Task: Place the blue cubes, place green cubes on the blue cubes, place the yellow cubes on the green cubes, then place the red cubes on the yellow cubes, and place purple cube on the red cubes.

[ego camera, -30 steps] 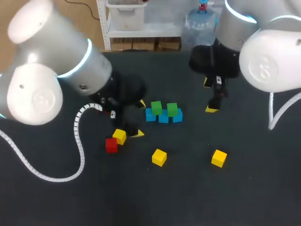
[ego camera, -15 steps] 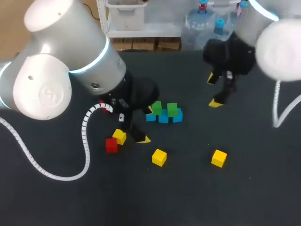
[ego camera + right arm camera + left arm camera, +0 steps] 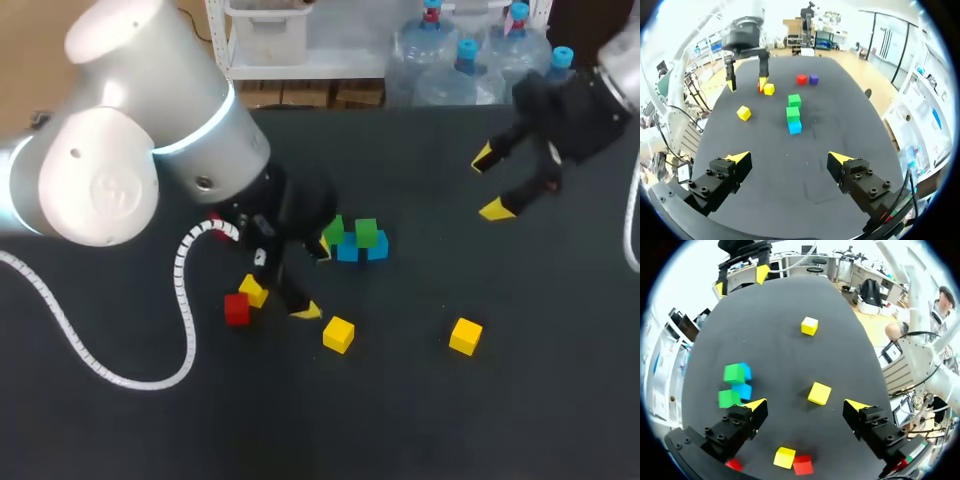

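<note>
Dark and matte, the desk (image 3: 420, 420) carries the cubes in a loose band across its middle. The left gripper (image 3: 316, 276) hangs low there, its fingers spread wide with nothing between them. Just off the fingertip nearer the desk's front edge sits the nearest yellow cube (image 3: 338, 334). The left wrist view shows it a little ahead of the gripper, within the span of the fingers and closer to one of them.

The other fingertip is just beside the blue cubes (image 3: 362, 248), which lie in a row with two green cubes (image 3: 366, 232) on top. Behind the gripper, toward the desk's left edge, a second yellow cube (image 3: 253, 291) sits against a red cube (image 3: 236, 309). A third yellow cube (image 3: 465, 336) lies toward the right edge, well apart from both arms.

The right gripper (image 3: 489, 184) is near the far right corner, also wide open and empty. Its wrist view shows a purple cube (image 3: 813, 79) beside another red cube (image 3: 801, 79) beyond the stack. The left arm hides the purple cube and most of that red one in the head view.

The yellow layer looks to be the step in hand, and the left arm is plainly the nearer one. Being a cube, the target has no long axis. Its faces seem turned slightly off the line between the fingers, so a short advance and perhaps a small wrist turn would be needed.
</note>
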You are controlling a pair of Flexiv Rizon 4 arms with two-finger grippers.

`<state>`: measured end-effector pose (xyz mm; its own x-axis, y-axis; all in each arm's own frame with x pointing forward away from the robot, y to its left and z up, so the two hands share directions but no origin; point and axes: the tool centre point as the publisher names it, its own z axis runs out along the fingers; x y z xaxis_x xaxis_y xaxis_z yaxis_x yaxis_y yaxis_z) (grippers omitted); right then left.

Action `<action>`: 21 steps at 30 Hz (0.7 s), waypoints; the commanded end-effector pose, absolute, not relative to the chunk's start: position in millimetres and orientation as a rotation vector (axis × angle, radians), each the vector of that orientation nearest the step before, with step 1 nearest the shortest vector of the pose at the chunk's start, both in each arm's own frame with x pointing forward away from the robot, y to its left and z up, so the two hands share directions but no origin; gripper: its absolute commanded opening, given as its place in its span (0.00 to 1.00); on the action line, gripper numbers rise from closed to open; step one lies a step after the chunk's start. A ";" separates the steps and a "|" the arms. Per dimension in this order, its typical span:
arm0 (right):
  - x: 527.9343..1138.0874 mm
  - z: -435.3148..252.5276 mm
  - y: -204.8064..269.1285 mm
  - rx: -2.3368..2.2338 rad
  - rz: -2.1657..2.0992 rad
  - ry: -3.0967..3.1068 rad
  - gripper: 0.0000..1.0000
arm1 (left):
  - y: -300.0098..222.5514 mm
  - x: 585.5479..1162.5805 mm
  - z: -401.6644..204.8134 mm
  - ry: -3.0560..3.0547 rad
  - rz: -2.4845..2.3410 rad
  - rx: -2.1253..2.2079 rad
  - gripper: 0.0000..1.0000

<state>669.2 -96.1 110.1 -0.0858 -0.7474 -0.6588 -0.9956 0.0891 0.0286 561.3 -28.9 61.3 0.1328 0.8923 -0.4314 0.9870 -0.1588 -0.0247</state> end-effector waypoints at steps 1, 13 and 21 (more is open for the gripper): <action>660.0 107.3 -96.1 -1.671 0.650 1.874 1.00 | -43.3 566.6 60.8 1.847 -0.517 2.258 1.00; 659.5 108.7 -94.8 -1.687 0.619 1.910 1.00 | -58.2 544.2 51.3 1.880 -0.418 2.383 1.00; 659.5 108.7 -94.8 -1.687 0.619 1.910 1.00 | -47.0 526.9 45.6 2.025 -0.287 2.223 1.00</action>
